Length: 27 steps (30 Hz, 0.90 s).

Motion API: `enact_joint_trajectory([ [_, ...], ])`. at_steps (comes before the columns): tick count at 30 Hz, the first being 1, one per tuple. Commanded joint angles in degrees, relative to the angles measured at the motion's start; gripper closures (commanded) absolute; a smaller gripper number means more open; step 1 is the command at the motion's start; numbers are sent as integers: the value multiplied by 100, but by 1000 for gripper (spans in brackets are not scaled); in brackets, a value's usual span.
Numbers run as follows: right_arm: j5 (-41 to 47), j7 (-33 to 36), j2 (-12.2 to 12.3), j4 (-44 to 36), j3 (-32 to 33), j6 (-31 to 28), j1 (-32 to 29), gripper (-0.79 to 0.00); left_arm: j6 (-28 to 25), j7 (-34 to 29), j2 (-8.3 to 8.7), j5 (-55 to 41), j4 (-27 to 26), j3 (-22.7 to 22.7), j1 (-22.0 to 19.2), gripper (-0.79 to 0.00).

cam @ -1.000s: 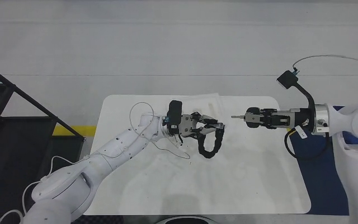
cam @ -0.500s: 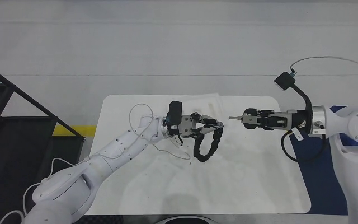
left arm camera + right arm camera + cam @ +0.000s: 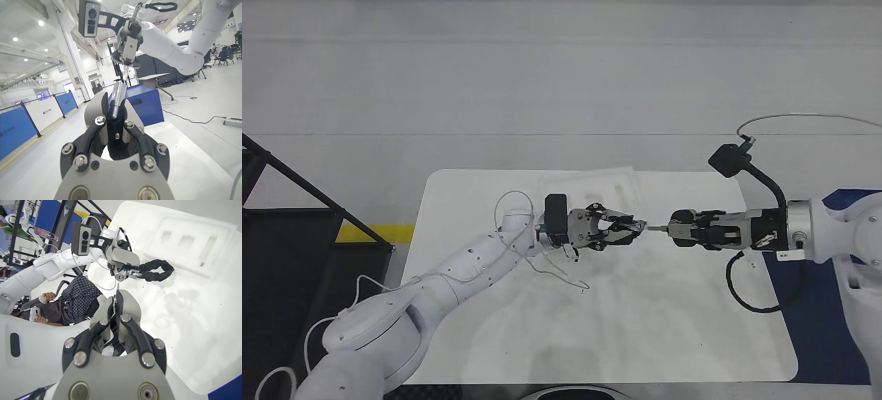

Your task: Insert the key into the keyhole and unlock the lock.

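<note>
I am clamping the lock (image 3: 118,94) in the left jaws, with its keyhole (image 3: 119,276) facing the key (image 3: 125,73) that the right jaws are gripping, so both line up for insertion.

Foam tray (image 3: 179,256) on white table (image 3: 672,320)

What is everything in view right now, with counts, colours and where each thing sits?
table: one, white, under both arms.
foam tray: one, white, three recesses, on the table's far edge.
lock: one, chrome cylinder with black cable loop, held above the table.
key: one, silver, tip close to the lock's keyhole.
left gripper: one, grey and black, shut on the lock.
right gripper: one, grey and black, shut on the key.
</note>
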Motion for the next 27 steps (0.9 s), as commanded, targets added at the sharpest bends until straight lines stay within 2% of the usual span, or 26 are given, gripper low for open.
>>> enact_joint_trajectory([
  [1,-15,-13,14,-66,-17,46,4,0,181,181,-59,-77,95,141,-59,0],
  [15,-457,-139,146,-501,-35,238,-52,0,850,850,-364,-422,744,879,-381,0],
  [27,-671,-219,229,-692,-161,222,-55,0,895,895,-515,-480,981,983,-442,0],
])
